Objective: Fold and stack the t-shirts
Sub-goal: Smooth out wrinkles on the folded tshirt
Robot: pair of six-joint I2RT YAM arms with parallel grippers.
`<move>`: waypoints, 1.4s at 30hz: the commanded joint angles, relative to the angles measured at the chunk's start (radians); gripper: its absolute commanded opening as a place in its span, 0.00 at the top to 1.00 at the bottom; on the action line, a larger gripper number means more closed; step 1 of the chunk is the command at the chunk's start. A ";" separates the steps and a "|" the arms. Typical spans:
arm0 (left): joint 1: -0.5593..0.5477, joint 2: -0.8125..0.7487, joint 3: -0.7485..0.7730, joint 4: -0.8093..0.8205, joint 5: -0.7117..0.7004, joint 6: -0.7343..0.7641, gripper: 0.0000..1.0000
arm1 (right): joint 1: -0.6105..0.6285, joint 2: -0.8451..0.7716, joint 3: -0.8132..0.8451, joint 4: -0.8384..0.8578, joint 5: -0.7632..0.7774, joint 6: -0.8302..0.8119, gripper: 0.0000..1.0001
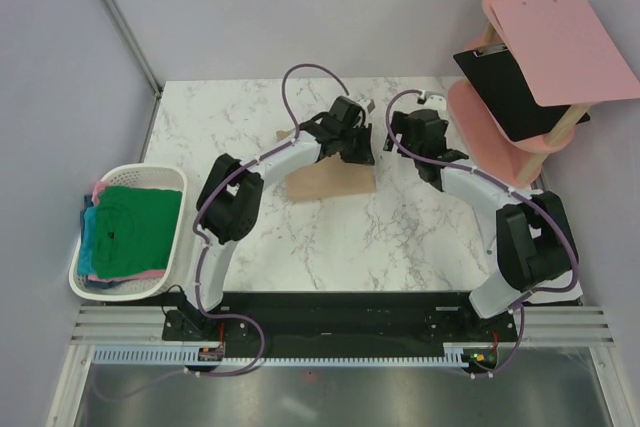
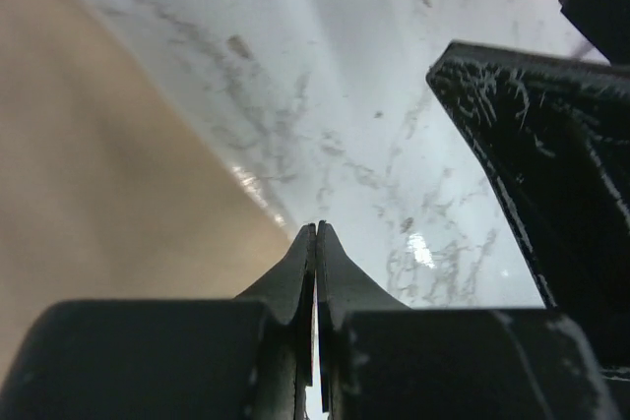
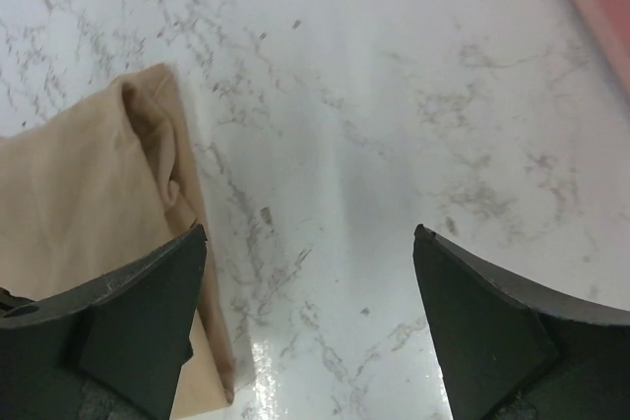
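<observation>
jaws on the left gripper are pinched together, those on the right gripper gape beside the tan t-shirt on the worktop; limp, light cloth, likely best pinched at a corner.

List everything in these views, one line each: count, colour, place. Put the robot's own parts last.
tan t-shirt: 1, tan, folded on the middle of the table, partly under the left arm
green t-shirt: 1, green, on top in the basket
teal-blue t-shirt: 1, teal-blue, under the green one
pink t-shirt: 1, pink, edges showing in the basket
laundry basket: 1, white, off the table's left edge
tiered stand: 1, pink, right of the table
black clipboard: 1, black, on the stand
pink clipboard: 1, pink, on the stand
table: 1, white marble
left arm, right arm: 2, white and black
left claw: 1, black, shut at the tan shirt's edge
right claw: 1, black, open above the bare marble
</observation>
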 commanded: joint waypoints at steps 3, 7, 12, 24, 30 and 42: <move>-0.049 0.133 0.237 -0.069 -0.046 -0.037 0.98 | -0.064 -0.098 -0.023 -0.028 0.070 0.013 0.07; -0.055 0.222 0.349 -0.169 -0.156 -0.026 0.98 | -0.088 -0.125 -0.040 -0.039 0.076 0.014 0.07; -0.055 0.272 0.404 -0.246 -0.242 -0.017 0.98 | -0.111 -0.145 -0.049 -0.039 0.065 0.019 0.07; 0.011 0.256 0.331 -0.317 -0.353 -0.014 0.98 | -0.119 -0.136 -0.061 -0.039 0.003 0.031 0.06; 0.106 0.187 0.196 -0.312 -0.364 -0.005 0.98 | -0.118 -0.130 -0.064 -0.041 -0.020 0.033 0.06; 0.316 -0.005 -0.053 -0.315 -0.377 0.074 0.98 | -0.118 -0.116 -0.080 -0.030 -0.066 0.048 0.05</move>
